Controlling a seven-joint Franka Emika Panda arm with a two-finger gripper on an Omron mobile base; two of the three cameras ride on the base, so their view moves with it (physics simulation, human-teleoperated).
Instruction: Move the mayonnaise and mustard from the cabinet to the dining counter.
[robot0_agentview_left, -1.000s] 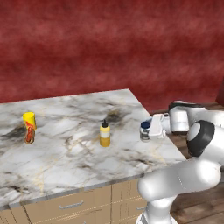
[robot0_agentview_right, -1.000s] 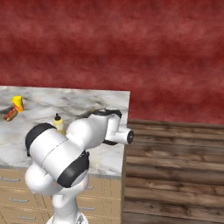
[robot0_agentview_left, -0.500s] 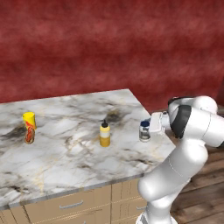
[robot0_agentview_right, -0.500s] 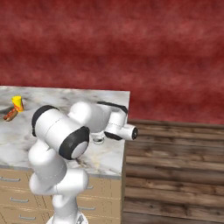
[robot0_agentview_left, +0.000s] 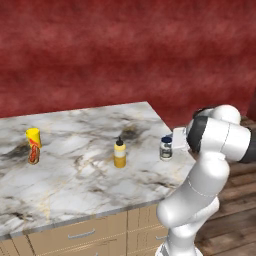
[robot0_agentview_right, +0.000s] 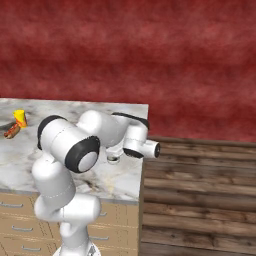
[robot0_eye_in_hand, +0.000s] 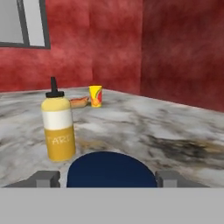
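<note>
The end effector is seen spread wide, a fingertip on either side of the mayonnaise jar; contact cannot be judged. The jar stands upright near the tabletop's right edge. Just beside it the mustard bottle stands upright, nozzle up, its label reading roughly "TART".

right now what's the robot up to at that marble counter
The white arm's gripper sits at the mayonnaise, a small jar with a dark blue lid near the right edge of the dining counter. In the hand view its fingertips stand wide on either side of the lid, so the jar looks released, not clamped. The mustard stands upright beside it on the slab. A yellow cup is farther left.
</note>
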